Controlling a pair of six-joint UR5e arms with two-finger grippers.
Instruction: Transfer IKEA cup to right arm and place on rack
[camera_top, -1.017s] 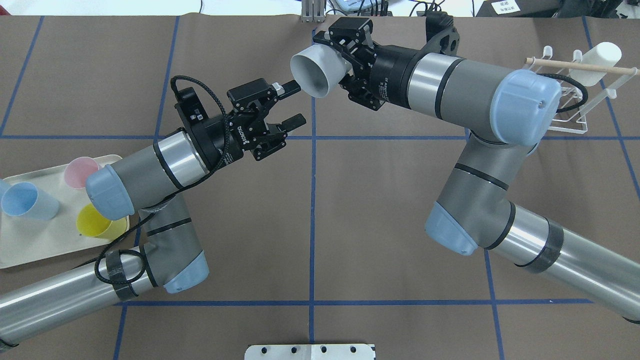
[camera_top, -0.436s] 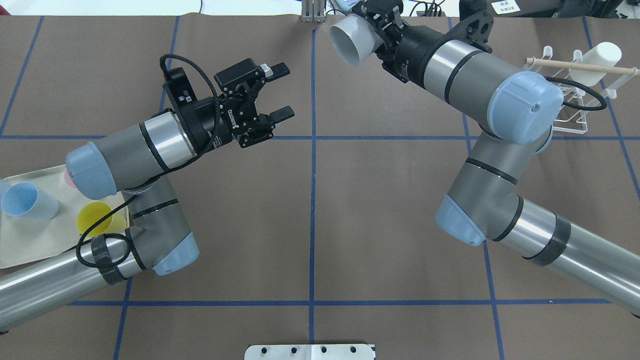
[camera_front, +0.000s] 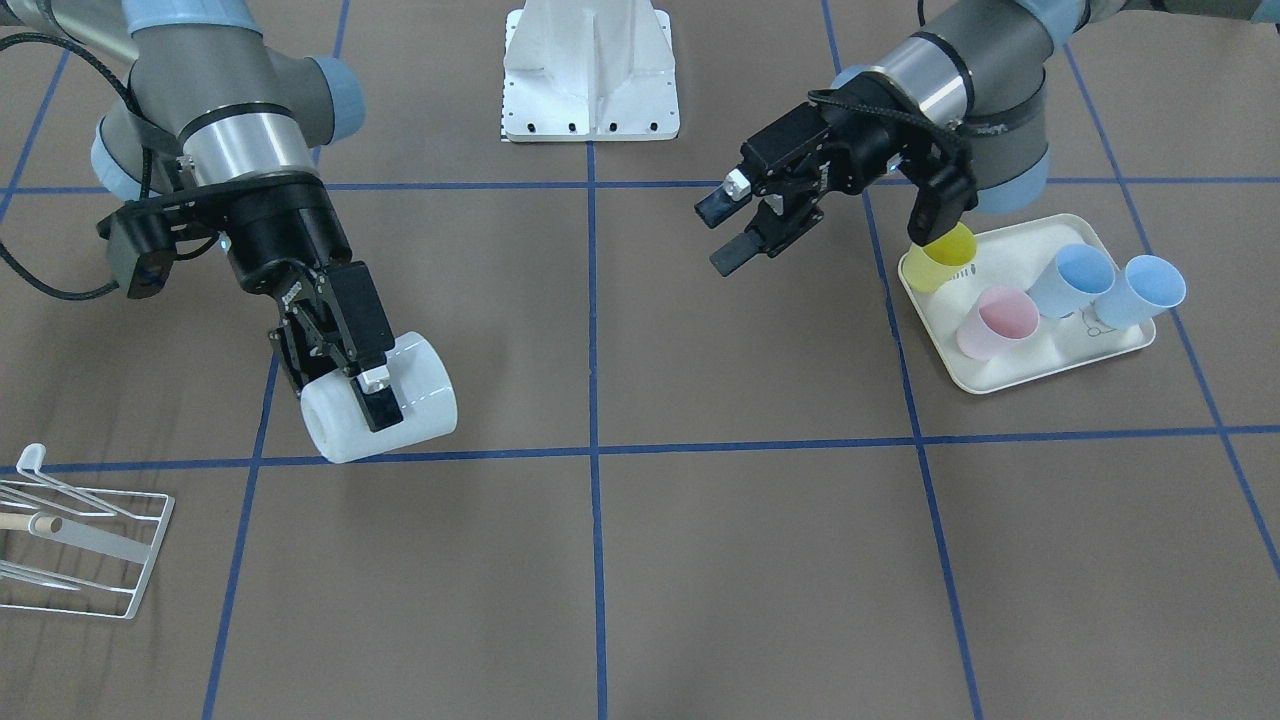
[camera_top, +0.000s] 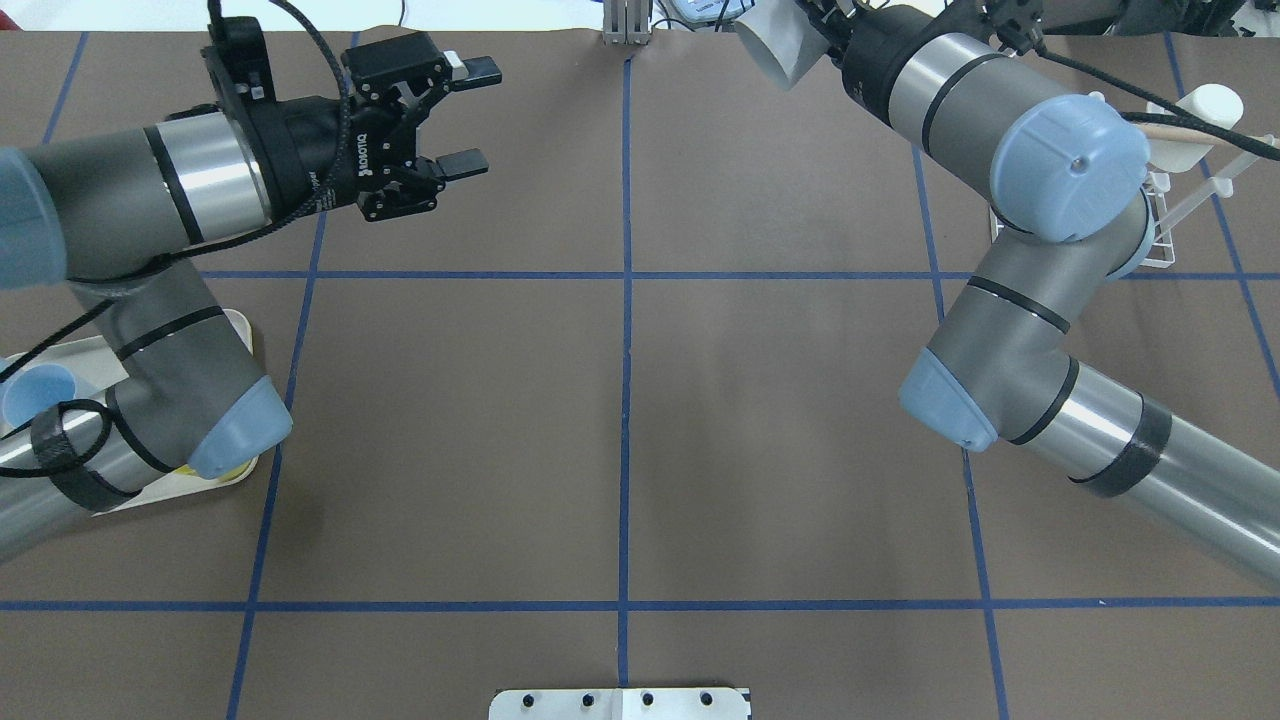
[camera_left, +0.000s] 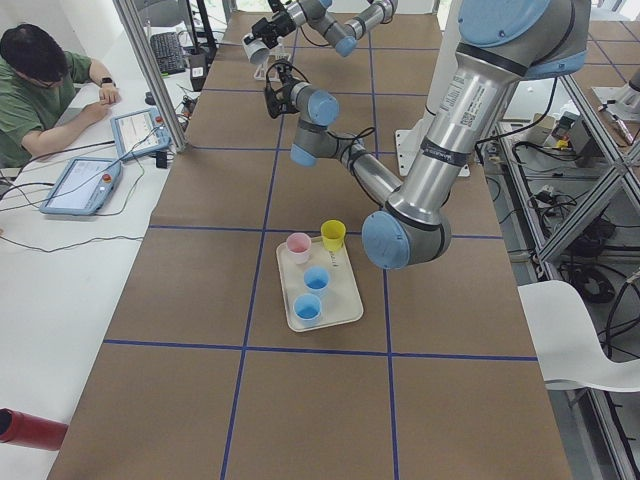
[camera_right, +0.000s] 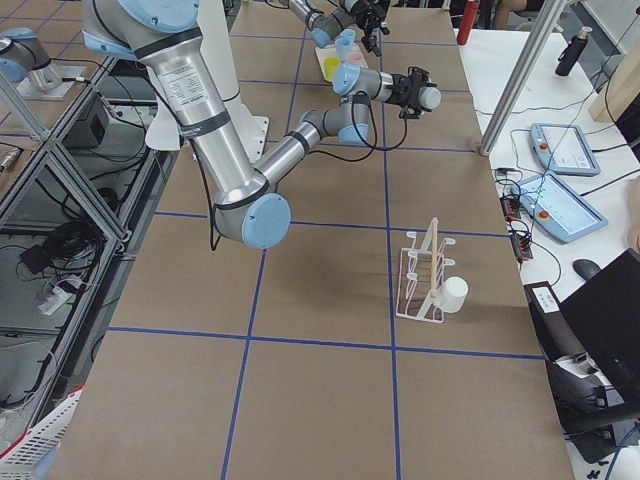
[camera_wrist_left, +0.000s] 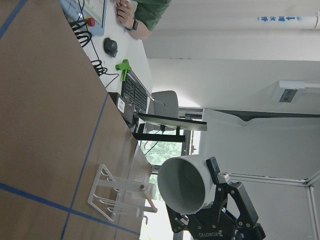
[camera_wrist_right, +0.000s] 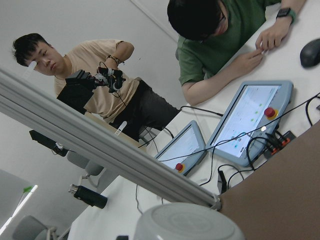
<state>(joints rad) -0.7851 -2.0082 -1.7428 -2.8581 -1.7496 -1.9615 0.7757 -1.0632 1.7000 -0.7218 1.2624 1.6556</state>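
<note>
Front-facing view: right claw clamps cup, left claw spread.

Six cups in all at a counter worked by two robot arms: one white cup aloft at right, one white cup on the lone wire rack, and one yellow cup, one pink cup and two blue cups on the single tray at left.
</note>
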